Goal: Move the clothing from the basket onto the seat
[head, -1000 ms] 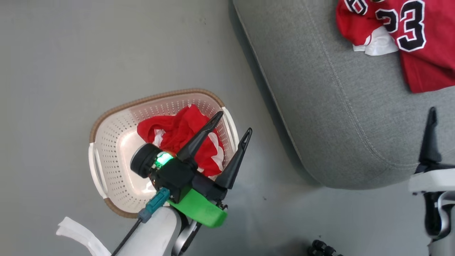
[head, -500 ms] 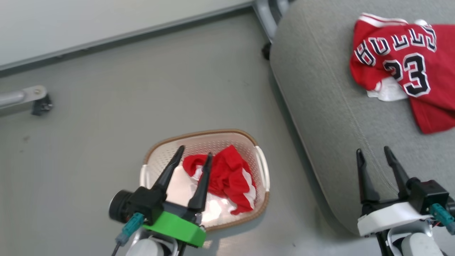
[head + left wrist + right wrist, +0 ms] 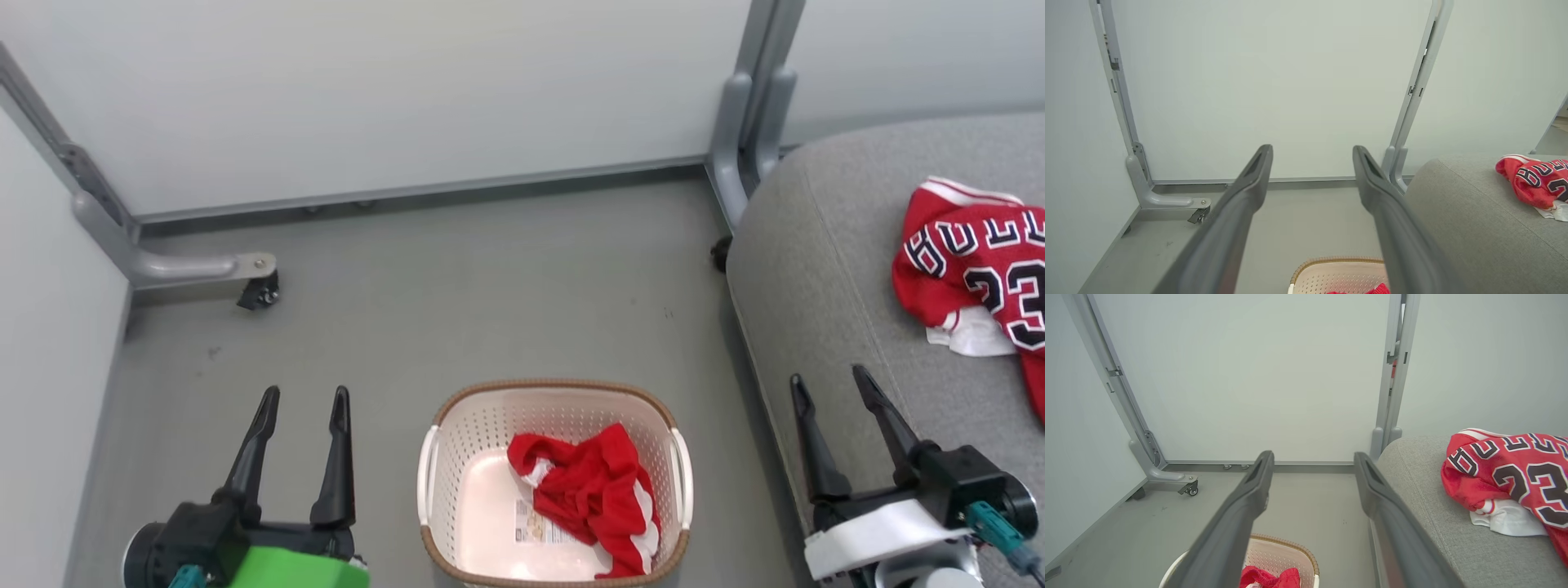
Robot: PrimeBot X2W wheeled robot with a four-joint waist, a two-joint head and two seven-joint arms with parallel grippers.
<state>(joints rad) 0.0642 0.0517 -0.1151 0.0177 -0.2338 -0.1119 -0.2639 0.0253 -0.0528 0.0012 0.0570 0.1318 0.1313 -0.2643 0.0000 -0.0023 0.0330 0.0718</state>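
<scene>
Two red pieces make up the clothing, and we judge the task half done: the jersey lies on the grey seat at the right, while the shorts sit in the basket on the floor in front of us. Our left gripper hovers over the floor just left of the basket and our right gripper over the near edge of the seat. Both have their fingers apart and hold nothing. The step in hand appears to be raising both empty grippers. The next move calls for one gripper to swing over the basket, dip into its right half, close on a raised fold, then lift clear of the rim and carry the cloth right onto the seat. The shorts are a crumpled heap with no clear front. Their longer line runs on a slant from the basket's far middle to its near right corner, where white trim shows. The basket seems longest from handle to handle, across our view. The jersey lies number side up, lettered end farther from us, plain red end nearer, and it runs past the right edge of the head view.
</scene>
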